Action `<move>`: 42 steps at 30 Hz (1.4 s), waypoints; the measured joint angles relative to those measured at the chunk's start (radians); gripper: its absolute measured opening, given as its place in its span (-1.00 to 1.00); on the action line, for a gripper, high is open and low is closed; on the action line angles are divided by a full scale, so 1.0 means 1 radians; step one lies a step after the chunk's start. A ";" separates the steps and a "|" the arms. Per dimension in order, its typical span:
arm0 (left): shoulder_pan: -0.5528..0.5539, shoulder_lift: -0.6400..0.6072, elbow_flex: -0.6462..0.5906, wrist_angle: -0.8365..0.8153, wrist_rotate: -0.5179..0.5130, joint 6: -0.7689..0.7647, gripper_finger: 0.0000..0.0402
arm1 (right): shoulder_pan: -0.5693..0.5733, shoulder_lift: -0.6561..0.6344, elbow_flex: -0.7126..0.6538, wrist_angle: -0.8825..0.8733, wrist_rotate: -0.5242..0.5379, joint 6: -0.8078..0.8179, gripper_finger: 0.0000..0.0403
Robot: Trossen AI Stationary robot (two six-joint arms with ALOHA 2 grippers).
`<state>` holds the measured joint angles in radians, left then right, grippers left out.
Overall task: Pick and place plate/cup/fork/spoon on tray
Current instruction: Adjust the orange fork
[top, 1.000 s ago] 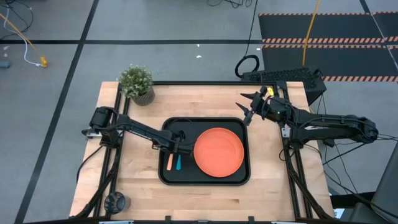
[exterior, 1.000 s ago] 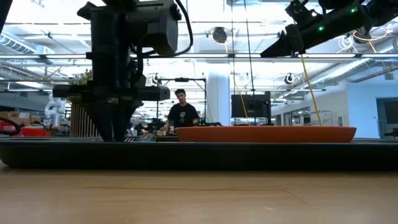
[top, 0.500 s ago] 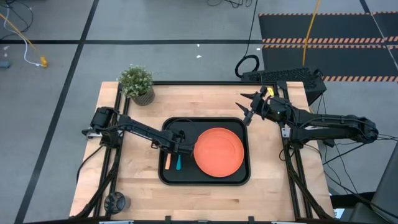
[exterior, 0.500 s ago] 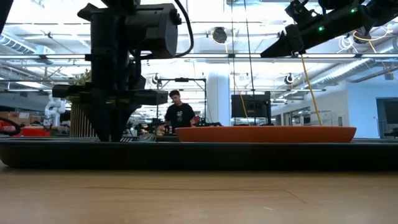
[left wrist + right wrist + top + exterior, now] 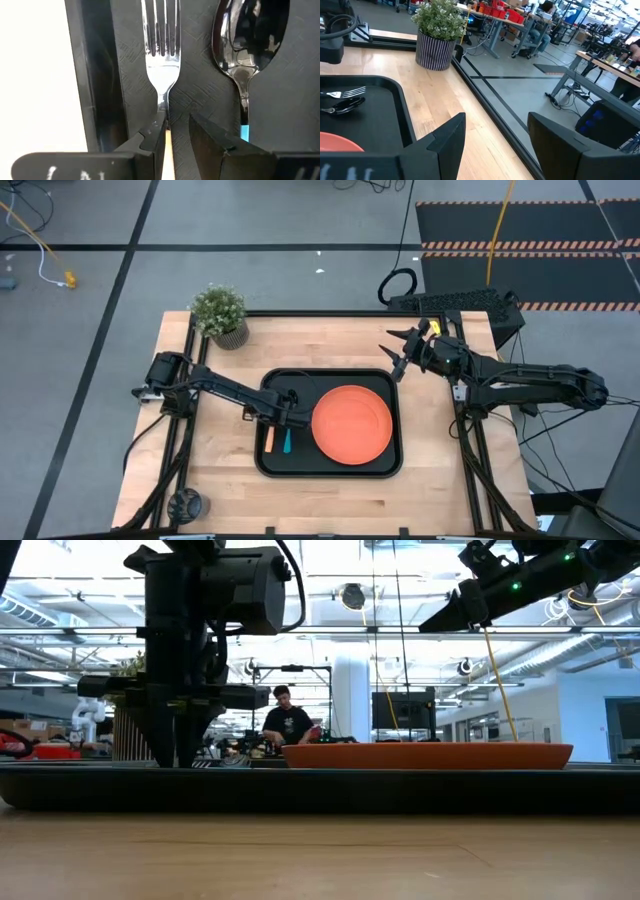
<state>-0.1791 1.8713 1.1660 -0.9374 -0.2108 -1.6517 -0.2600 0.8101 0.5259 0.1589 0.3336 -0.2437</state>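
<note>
The fork (image 5: 162, 75) lies flat on the tray (image 5: 330, 472), in the strip of black floor between the tray's left rim and the plate (image 5: 351, 424), its orange-tan handle running toward the table's near edge and its tines toward the far one. Just beside it, on the plate's side and parallel to it, lies the spoon (image 5: 247, 55) with its blue handle — the two are close but apart, with a bare band of tray floor between them. The left gripper (image 5: 175, 132) hangs low over the fork's neck, where metal meets handle; its fingers straddle the handle across the fork's long axis and stand narrow, one fingertip right at the handle and the other a little off it, so whether the fork is gripped or set free cannot be made out for certain. My reading is that the fork is being set down or has just been set down, and the relation that counts is this one: the handle runs straight back under the wrist, so the fingers can only clear it by parting sideways and rising, not by sliding along it toward the spoon. The plate sits on the tray's right half. The right gripper (image 5: 399, 352) waits with its fingers wide apart above the table beyond the tray's far right corner — well away from the cutlery, so the left arm is the nearer by far. A dark cup stands on the table at the near left, outside the tray.
</note>
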 joint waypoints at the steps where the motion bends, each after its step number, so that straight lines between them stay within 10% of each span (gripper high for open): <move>1: 0.000 0.000 0.000 0.000 0.000 -0.008 -0.56 | 0.000 0.000 0.000 0.000 0.000 0.000 0.03; 42: -0.006 0.002 0.036 -0.049 0.022 0.022 -0.56 | 0.000 0.000 0.000 -0.008 0.000 -0.003 0.03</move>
<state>-0.1848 1.8729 1.2022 -0.9862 -0.1890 -1.6296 -0.2600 0.8097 0.5259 0.1513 0.3338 -0.2470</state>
